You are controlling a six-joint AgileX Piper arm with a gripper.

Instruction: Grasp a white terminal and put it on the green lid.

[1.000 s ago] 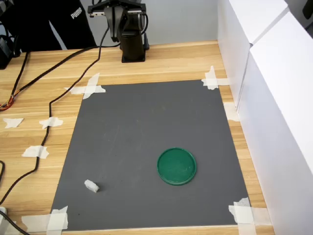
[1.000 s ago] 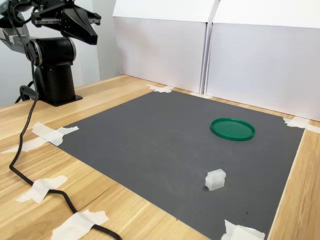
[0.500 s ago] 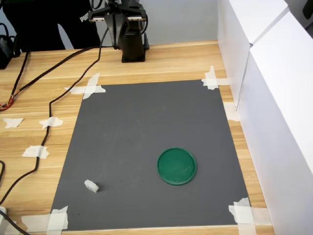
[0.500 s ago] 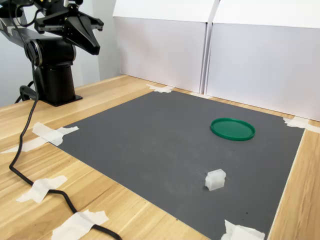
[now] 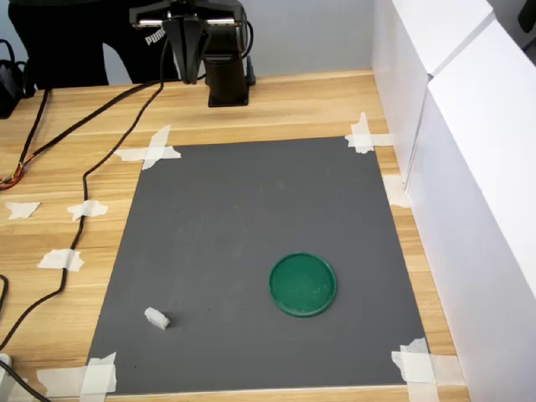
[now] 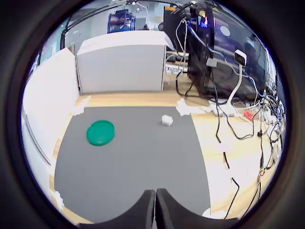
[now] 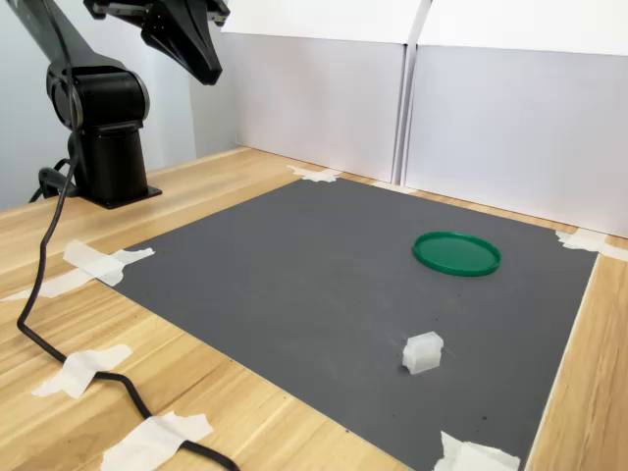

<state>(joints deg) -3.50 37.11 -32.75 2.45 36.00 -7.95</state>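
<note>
From my remote station, the pincer (image 7: 208,71) hung high above the far edge of the wooden counter (image 5: 285,105), near the arm's black base (image 5: 228,79), its two fingers (image 6: 145,210) pressed together in the wrist view, with nothing between them. The white terminal (image 5: 157,317) lay on the grey mat (image 5: 251,218) near the corner at the first exterior view's lower left, well apart from the pincer; in the second exterior view it sat close to the mat's front edge (image 7: 423,353). The green lid (image 5: 302,284) rested flat on the same mat, to the terminal's right in the first exterior view, the two clearly separated. I could see both in the wrist view, the lid (image 6: 100,132) and the terminal (image 6: 167,120) lying apart on the mat. White tape strips (image 5: 151,149) held the mat's corners to the counter, a black cable (image 7: 59,343) trailed over the wood, and white panels (image 7: 412,108) walled one side.
</note>
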